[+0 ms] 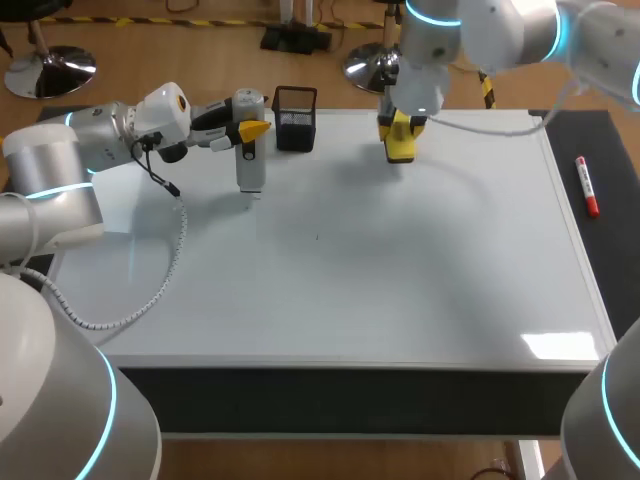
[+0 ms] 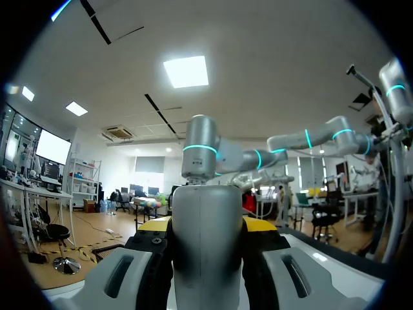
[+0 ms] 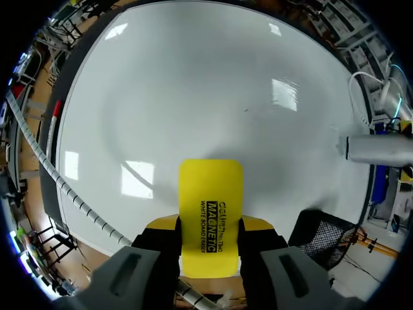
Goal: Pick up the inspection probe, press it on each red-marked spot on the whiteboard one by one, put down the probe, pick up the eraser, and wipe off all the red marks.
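On the left, your left gripper [image 1: 250, 130] comes in sideways, its fingers [image 2: 153, 226] pinching the inspection probe [image 1: 250, 168] from both sides near its upper end. The probe is a smooth grey-white cylinder, held upright with its narrow tip down at the whiteboard [image 1: 400, 290]. You cannot tell from these views whether the tip touches. That upright hold suits a straight press onto a spot.

Just beside it stands a black mesh holder [image 1: 296, 120], square and open-topped, probably where the tools are parked.

Further right, your right gripper [image 1: 400, 128] points down near the board's far edge. Its fingers [image 3: 162, 224] are clamped on the flat sides of the yellow eraser [image 1: 401, 148], a slab-shaped block hanging low over the surface, well placed for wiping.

The board is glossy and reflective. No red marks show on it, only a tiny dark speck [image 1: 318, 237] near the middle. At the far right, a red-and-white marker [image 1: 587, 187] lies on the dark table [image 1: 600, 140] strip beside the board.
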`<action>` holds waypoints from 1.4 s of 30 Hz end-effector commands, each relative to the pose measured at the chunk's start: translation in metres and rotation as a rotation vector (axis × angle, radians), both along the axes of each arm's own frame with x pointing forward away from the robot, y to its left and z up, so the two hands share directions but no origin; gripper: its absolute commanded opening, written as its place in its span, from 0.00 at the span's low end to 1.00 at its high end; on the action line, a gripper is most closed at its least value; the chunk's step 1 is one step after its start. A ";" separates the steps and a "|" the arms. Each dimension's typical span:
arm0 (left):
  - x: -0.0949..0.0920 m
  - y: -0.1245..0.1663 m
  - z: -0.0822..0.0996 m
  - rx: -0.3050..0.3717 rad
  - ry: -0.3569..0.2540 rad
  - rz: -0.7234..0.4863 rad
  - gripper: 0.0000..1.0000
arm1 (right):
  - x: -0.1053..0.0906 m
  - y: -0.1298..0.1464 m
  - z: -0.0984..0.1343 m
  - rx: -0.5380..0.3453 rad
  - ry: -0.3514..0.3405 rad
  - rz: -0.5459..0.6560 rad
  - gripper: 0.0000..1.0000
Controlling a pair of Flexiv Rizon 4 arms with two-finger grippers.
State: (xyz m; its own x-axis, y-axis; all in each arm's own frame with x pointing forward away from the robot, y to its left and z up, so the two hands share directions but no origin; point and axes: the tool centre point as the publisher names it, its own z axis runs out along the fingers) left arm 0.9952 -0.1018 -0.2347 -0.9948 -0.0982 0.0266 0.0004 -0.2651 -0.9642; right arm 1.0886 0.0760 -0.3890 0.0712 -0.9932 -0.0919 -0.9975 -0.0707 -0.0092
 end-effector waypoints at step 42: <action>0.000 0.000 0.000 -0.001 -0.001 0.000 0.00 | 0.047 0.037 -0.027 -0.033 0.075 -0.066 0.00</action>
